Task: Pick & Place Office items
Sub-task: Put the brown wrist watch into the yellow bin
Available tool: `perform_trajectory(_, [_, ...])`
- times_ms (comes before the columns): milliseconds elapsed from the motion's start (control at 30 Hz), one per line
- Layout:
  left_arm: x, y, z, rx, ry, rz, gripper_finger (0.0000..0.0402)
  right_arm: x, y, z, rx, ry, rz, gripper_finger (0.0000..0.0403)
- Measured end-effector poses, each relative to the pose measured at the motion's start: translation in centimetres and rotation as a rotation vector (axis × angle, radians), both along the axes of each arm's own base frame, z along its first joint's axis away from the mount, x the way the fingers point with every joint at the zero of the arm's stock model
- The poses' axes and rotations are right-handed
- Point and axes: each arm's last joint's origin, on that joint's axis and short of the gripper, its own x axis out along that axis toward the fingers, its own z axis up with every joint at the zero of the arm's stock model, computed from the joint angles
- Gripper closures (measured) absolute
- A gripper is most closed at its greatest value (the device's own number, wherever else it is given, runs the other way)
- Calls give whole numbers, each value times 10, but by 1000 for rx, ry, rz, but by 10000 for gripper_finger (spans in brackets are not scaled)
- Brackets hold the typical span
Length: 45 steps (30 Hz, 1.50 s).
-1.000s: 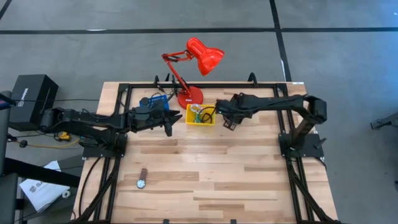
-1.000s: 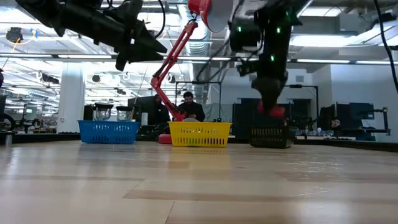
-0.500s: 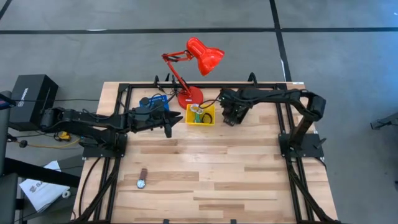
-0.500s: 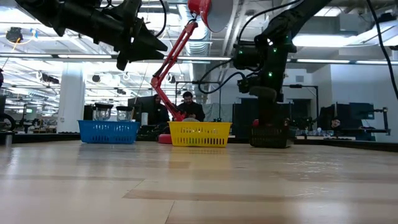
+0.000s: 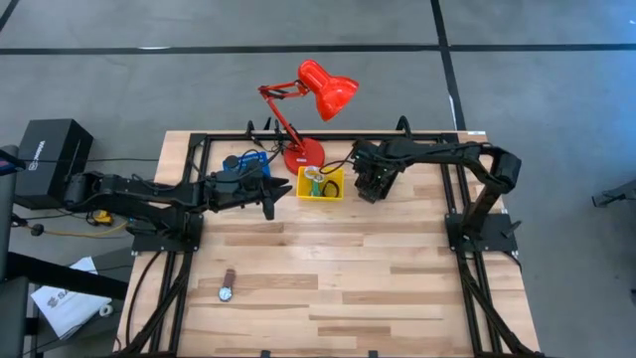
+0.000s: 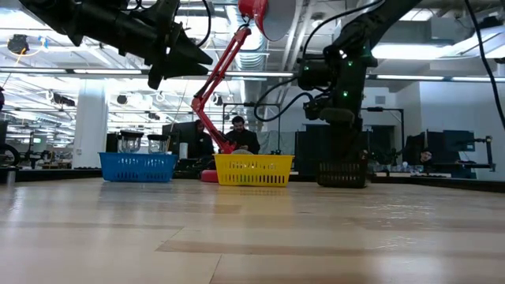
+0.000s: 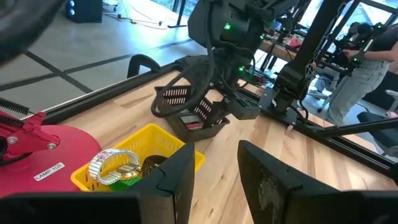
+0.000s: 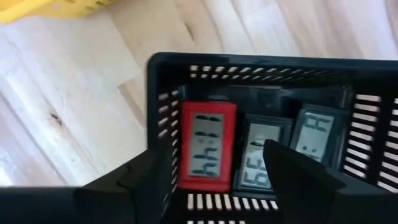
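Note:
My right gripper point(image 8: 211, 160) is open and low over the black tray point(image 8: 249, 62), right of the yellow tray point(image 5: 320, 184). A small red rectangular gadget point(image 8: 207, 146) lies flat in the black tray beside two black gadgets point(image 8: 261, 155), between and below the spread fingers. My left gripper point(image 7: 214, 186) is open and high above the table, near the blue tray point(image 5: 248, 162). The yellow tray holds a silver metal watch band point(image 7: 117, 165) and a green piece point(image 7: 127, 178). A wristwatch point(image 5: 227, 287) lies flat on the wood near the table's near-left corner.
The red desk lamp point(image 5: 303, 154) stands on its round base behind the yellow tray, its head point(image 5: 328, 89) reaching past the far edge. The three trays line the far side. Bare wood point(image 5: 348, 278) spreads across the middle and near side. People sit at desks beyond the table point(image 6: 239, 134).
My right gripper has moved a little toward the table's far edge and down to the black tray. The small red gadget that hung under it a second ago no longer shows below it in the low view and now lies in the tray.

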Motion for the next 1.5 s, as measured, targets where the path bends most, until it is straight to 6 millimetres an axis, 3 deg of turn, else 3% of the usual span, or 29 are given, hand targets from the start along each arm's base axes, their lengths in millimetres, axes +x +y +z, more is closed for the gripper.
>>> perform_trajectory(267, [0, 0, 0, 0, -2, 1, 284, 3, 2, 1, -5, -13, 2, 148])
perform_trajectory(433, [0, 0, 0, 0, -2, 1, 284, 8, 5, 14, -2, -6, 1, 154])
perform_trajectory(667, [0, 0, 0, 0, -3, 1, 284, 13, 5, 57, -25, -57, 12, 154])
perform_trajectory(867, [1, -3, 0, -6, -3, -38, 284, 1, 26, 82, -72, -155, 101, 154])
perform_trajectory(967, [1, -7, 0, -8, -2, -73, 284, -7, 45, 78, -95, -225, 151, 154])
perform_trajectory(1233, [2, -23, 0, -11, 0, -152, 284, -26, 97, 35, -147, -614, 379, 154])
perform_trajectory(1333, [2, -30, 0, -11, 0, -182, 284, -29, 104, 36, -264, -732, 525, 154])
perform_trajectory(1500, [-1, -51, -6, -79, 10, -302, 284, -30, 104, 48, -309, -828, 524, 154])
